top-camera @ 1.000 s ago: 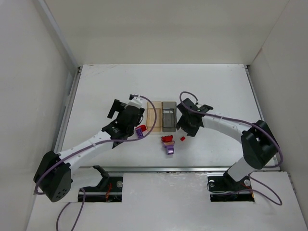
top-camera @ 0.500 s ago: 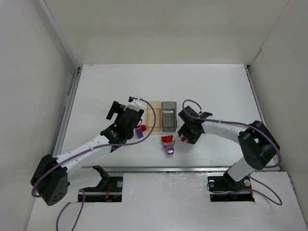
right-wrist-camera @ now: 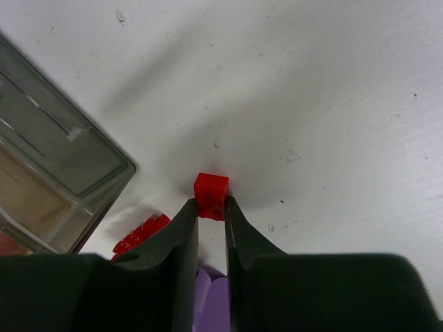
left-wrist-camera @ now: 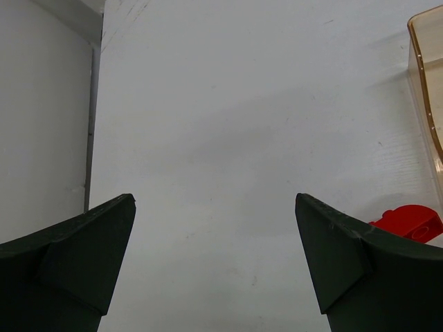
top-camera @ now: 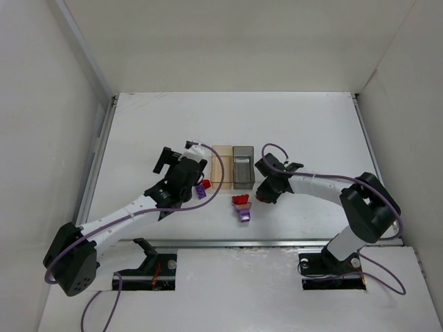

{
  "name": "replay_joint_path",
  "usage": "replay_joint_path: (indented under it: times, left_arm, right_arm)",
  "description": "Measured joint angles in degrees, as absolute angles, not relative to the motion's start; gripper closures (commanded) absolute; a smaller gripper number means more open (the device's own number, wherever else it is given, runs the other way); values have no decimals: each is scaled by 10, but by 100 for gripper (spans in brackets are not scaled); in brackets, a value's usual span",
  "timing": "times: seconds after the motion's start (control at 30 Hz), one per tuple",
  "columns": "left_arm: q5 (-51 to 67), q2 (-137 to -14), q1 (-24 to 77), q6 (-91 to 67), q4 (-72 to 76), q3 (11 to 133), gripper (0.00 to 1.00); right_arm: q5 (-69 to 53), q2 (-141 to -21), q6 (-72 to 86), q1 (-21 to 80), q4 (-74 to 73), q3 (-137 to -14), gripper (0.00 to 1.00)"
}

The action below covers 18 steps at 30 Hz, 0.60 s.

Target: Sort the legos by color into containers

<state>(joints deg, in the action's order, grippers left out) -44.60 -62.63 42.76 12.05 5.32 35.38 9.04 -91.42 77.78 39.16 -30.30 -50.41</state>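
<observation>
My right gripper [right-wrist-camera: 210, 207] is shut on a small red lego [right-wrist-camera: 211, 194] just above the table, close to the dark grey bin [right-wrist-camera: 59, 155]. In the top view the right gripper [top-camera: 264, 195] sits right of a red lego [top-camera: 241, 200] and a purple lego [top-camera: 243, 214]. The tan bin [top-camera: 220, 167] and the grey bin [top-camera: 243, 166] stand side by side. My left gripper [left-wrist-camera: 214, 228] is open and empty over bare table, with a red lego [left-wrist-camera: 410, 223] by its right finger. In the top view a red lego [top-camera: 205, 185] and a purple lego [top-camera: 200, 191] lie by the left gripper [top-camera: 187, 181].
White walls enclose the table on three sides. A metal rail [top-camera: 97, 159] runs along the left edge. The tan bin's corner [left-wrist-camera: 423, 83] shows at the right of the left wrist view.
My right gripper has moved down beside the grey bin and closed on the small red lego. The left gripper has hardly moved.
</observation>
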Motion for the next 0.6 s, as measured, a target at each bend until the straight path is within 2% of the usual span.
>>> replay_joint_path:
  times: [0.03, 0.23, 0.4, 0.53, 0.6]
  left_arm:
    - [-444, -626, 428, 119, 52, 354, 0]
    - [-436, -624, 428, 103, 38, 354, 0]
    - [-429, -628, 428, 76, 11, 353, 5]
    - [-421, -644, 428, 57, -13, 353, 14]
    - [-402, -651, 428, 54, -35, 353, 14]
  right_arm:
    - [91, -914, 778, 392, -303, -504, 100]
    - [114, -891, 773, 395, -302, -486, 100]
    - [201, -854, 725, 399, -401, -495, 100]
    - [275, -823, 633, 398, -451, -564, 100]
    - [285, -814, 545, 398, -423, -606, 100]
